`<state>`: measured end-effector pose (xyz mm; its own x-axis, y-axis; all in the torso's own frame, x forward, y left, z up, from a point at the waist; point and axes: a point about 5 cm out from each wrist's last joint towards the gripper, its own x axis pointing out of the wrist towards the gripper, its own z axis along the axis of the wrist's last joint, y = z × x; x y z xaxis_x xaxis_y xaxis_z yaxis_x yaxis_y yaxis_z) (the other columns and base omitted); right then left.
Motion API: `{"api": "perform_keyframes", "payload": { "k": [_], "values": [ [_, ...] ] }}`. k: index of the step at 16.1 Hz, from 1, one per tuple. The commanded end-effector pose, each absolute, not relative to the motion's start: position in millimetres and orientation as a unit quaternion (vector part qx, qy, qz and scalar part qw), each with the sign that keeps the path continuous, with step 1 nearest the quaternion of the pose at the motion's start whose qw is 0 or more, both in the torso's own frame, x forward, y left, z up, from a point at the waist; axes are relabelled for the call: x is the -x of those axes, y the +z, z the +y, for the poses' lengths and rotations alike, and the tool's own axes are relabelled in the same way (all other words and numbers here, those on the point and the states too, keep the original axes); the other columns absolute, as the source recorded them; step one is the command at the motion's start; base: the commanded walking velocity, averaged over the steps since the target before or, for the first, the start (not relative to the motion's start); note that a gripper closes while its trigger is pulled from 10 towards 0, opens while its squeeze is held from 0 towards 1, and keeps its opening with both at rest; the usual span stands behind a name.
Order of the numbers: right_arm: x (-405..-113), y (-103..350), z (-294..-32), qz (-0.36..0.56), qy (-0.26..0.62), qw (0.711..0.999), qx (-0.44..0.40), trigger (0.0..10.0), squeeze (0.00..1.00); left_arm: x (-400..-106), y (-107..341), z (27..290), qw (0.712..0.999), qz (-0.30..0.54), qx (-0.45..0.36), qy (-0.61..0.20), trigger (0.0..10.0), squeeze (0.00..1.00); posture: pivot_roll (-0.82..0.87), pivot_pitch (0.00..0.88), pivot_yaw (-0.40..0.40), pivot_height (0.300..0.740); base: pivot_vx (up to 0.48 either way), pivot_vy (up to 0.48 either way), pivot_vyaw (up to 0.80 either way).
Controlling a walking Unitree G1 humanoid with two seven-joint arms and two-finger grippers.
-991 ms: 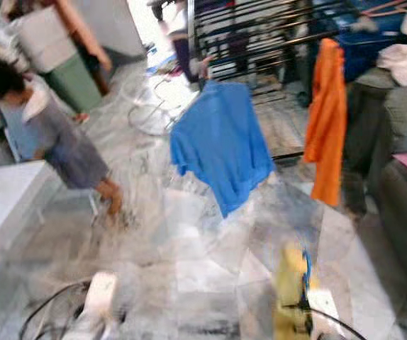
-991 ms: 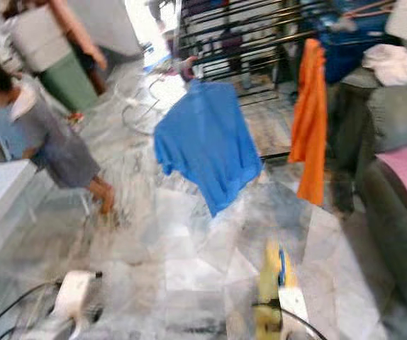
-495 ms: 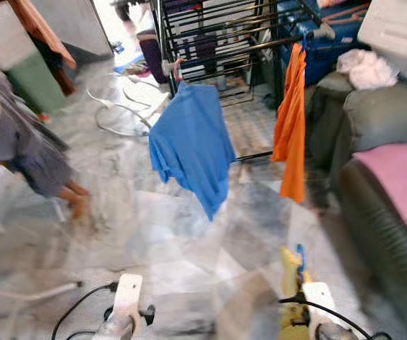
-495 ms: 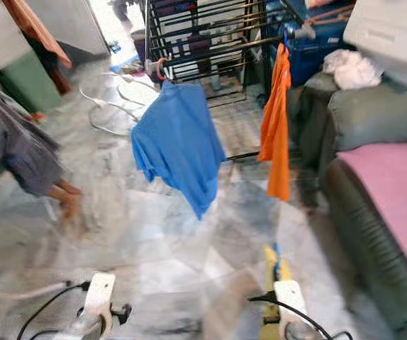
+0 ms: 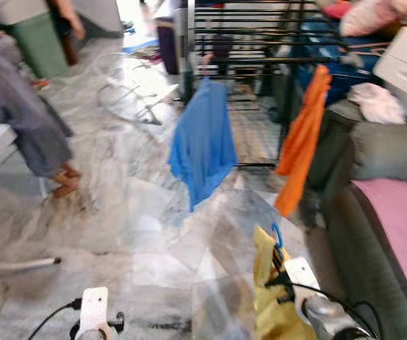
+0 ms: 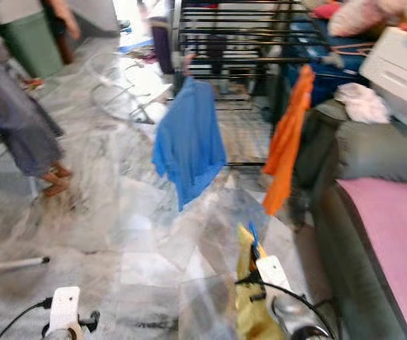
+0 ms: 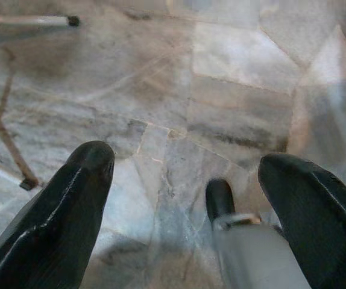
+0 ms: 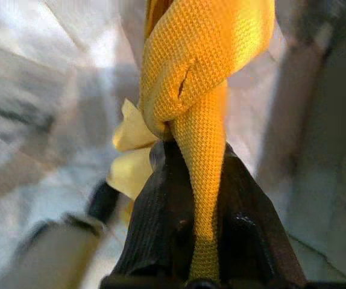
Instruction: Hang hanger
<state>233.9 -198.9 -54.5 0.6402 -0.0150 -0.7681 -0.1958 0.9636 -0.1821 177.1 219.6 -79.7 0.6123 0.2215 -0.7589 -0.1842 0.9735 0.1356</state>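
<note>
From the head views, the drying rack (image 5: 260, 42) stands ahead across the marble floor (image 5: 132, 212). Two garments hang on it: one blue shirt (image 5: 202, 145) and one orange garment (image 5: 299, 145), well apart from each other. A grey sofa (image 5: 395, 163) runs along the robot's right, and a person's legs (image 5: 30, 134) pass on its left. Low in front, the right gripper (image 5: 283, 273) carries one yellow garment (image 5: 271, 297) on one hanger, whose blue hook (image 5: 277, 235) pokes up above the cloth. The left arm (image 5: 93, 319) hangs low, idle.

In the left wrist view, the left gripper (image 7: 188, 180) has its fingers (image 7: 70, 198) spread wide over bare floor, holding nothing.

In the right wrist view, the right gripper's fingers (image 8: 161, 241) are closed around the yellow knit cloth (image 8: 203, 72), bunched where it meets the hanger.

By my judgement the load is light and soft; the cloth will swing and may slip, while the hanger inside is the stiff part. The hold seems best kept at the hanger's neck just under the hook, leaving the hook free to catch a rail.
</note>
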Motion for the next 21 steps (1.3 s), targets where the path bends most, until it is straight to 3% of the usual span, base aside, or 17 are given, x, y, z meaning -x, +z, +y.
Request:
{"api": "perform_keyframes", "payload": {
  "k": [1,5,8,13,21],
  "values": [
    [-252.1,-41.4,-195.3,0.380,0.041,0.920,0.089,10.0,0.00,-195.8,-67.7,224.2,0.918,0.380,-0.011,0.113,10.0,0.00,-0.09,0.000,-0.003,0.740,0.000,0.000,0.00],
    [-272.9,-19.6,-192.1,0.284,0.033,0.957,0.050,10.0,0.00,-229.2,-41.9,212.7,0.963,0.266,0.009,0.045,10.0,0.00,-0.14,0.000,0.063,0.740,0.000,0.000,0.00],
    [-283.2,14.4,-199.2,0.162,0.027,0.986,0.037,10.0,0.00,-224.0,-15.2,215.4,0.992,0.123,0.003,0.039,10.0,0.00,-0.17,0.000,0.103,0.740,0.000,0.000,0.00],
    [-267.4,40.4,-201.4,0.101,0.030,0.993,0.048,10.0,0.00,-204.6,-1.9,226.6,0.995,0.078,-0.013,0.053,10.0,0.00,-0.18,0.000,0.114,0.740,0.000,0.000,0.00],
    [-245.4,40.5,-202.4,0.134,0.004,0.990,0.042,10.0,0.00,-214.2,8.9,200.0,0.998,0.062,0.017,0.014,10.0,0.00,-0.20,0.000,0.109,0.740,0.000,0.000,0.00]
  ]
}}
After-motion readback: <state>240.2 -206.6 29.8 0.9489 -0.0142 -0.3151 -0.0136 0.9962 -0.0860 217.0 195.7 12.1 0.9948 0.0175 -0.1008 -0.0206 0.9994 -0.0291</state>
